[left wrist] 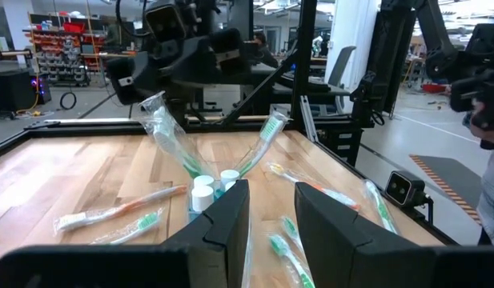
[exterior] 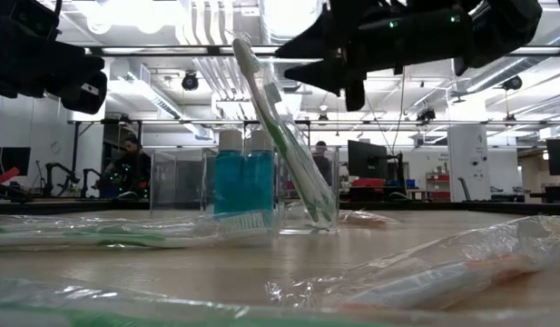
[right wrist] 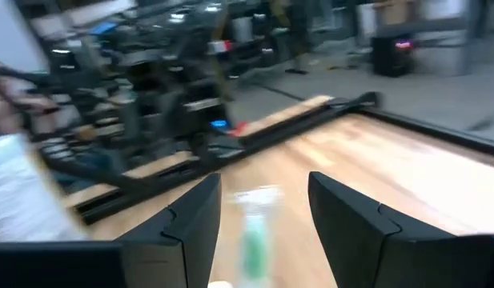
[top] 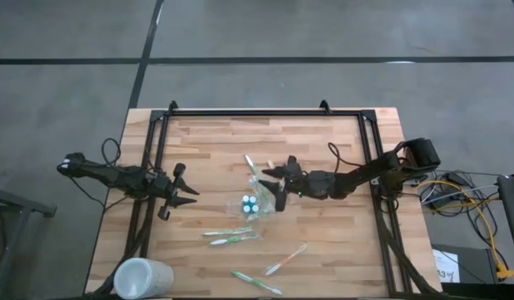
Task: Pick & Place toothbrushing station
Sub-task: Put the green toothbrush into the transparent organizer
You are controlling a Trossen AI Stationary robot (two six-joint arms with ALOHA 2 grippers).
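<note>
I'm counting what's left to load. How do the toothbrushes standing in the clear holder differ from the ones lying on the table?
The toothbrushes in the holder lean upright and splay apart, heads up, beside the blue tubes inside the see-through holder. The loose toothbrushes lie flat, scattered on the wooden table, most of them toward its near edge. Those in the holder sit under the right gripper, whose fingers are open; most of the loose ones lie clear of both grippers. All appear wrapped in clear plastic.

Centre: holder (top: 258, 204) with upright brushes, right gripper (top: 276, 188) above it.
Near side: wrapped toothbrushes (top: 232, 237) scattered.
Far side: two wrapped toothbrushes.
</note>
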